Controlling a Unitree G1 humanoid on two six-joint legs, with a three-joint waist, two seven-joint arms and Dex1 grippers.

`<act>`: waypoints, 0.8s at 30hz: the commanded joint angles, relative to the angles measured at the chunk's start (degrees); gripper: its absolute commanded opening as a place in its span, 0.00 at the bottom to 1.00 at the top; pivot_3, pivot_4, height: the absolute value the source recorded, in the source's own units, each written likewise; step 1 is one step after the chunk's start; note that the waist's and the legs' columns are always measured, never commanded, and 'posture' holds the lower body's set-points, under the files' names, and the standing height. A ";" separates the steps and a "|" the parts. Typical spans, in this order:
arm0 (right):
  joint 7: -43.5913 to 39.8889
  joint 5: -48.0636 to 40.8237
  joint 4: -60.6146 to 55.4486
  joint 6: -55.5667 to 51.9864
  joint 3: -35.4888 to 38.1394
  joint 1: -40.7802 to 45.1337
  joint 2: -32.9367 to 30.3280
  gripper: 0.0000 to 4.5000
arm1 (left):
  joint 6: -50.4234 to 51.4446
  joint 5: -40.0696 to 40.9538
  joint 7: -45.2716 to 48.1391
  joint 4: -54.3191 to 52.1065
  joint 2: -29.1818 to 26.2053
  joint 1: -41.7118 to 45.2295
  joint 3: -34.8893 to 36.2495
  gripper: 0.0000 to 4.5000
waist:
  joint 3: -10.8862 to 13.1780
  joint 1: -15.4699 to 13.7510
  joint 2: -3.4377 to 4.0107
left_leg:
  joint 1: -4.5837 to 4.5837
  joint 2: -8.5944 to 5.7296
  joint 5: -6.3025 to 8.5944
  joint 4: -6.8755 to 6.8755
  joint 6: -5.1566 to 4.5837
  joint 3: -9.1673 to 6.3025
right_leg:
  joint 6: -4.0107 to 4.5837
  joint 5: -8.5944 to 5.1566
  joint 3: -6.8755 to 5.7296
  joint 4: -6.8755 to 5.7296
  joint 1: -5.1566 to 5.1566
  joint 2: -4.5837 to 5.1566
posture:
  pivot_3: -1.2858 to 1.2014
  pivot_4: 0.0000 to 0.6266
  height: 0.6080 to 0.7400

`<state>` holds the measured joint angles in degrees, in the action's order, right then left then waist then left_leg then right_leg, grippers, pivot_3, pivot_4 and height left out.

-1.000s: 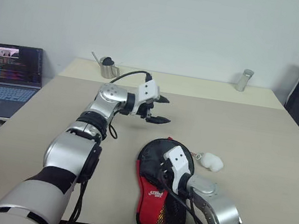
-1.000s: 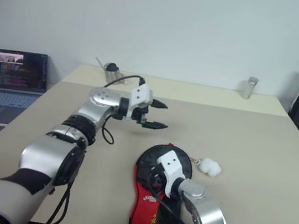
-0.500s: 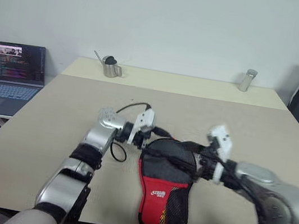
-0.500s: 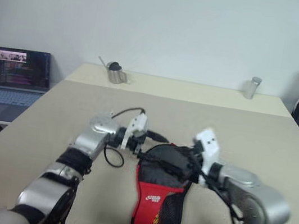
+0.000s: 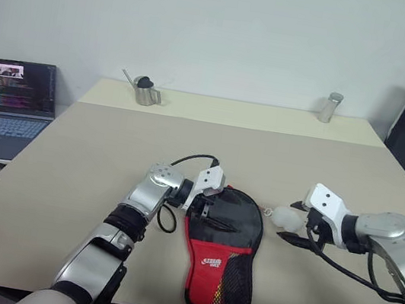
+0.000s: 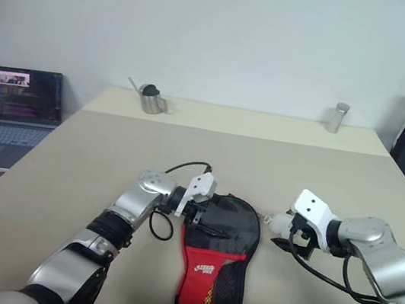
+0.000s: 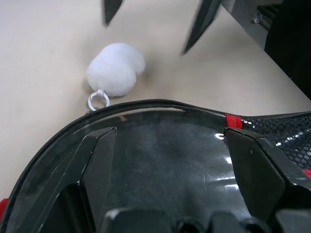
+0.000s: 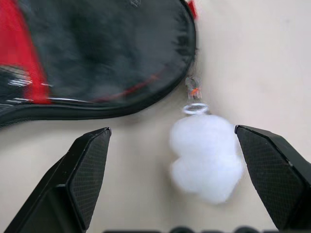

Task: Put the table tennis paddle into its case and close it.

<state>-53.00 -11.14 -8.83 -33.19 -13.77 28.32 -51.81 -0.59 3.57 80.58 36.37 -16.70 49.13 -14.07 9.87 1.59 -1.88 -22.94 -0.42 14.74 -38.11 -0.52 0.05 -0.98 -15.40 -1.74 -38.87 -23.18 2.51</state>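
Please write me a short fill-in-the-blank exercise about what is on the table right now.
1. The white fluffy ball charm lies between the fingers of the ____ end effector.
2. The case has black fabric and a ____ panel.
3. The left end effector rests at the case's ____ end.
4. Beside the table, on the robot's left, stands an open ____.

Missing words: right; red; round; laptop
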 commanded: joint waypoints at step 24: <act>-2.88 12.95 21.22 10.07 -3.13 9.07 8.90 0.11 | -2.68 -2.13 -0.21 5.51 0.87 1.70 -3.13 0.87 | 0.03 -0.23 0.04 | 0.01 -0.04 0.00 0.00 0.00 0.10 | 0.02 0.01 0.16 -0.01 -0.02 0.07 | 0.52 0.24 1.00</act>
<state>-55.26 1.55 14.48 -23.12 -18.11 37.11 -42.87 -1.49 2.36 79.80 40.64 -16.20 49.55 -16.25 9.91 1.36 -1.85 -22.93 -0.46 14.74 -38.11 -0.52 0.15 -0.96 -15.38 -1.58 -38.89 -23.21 2.57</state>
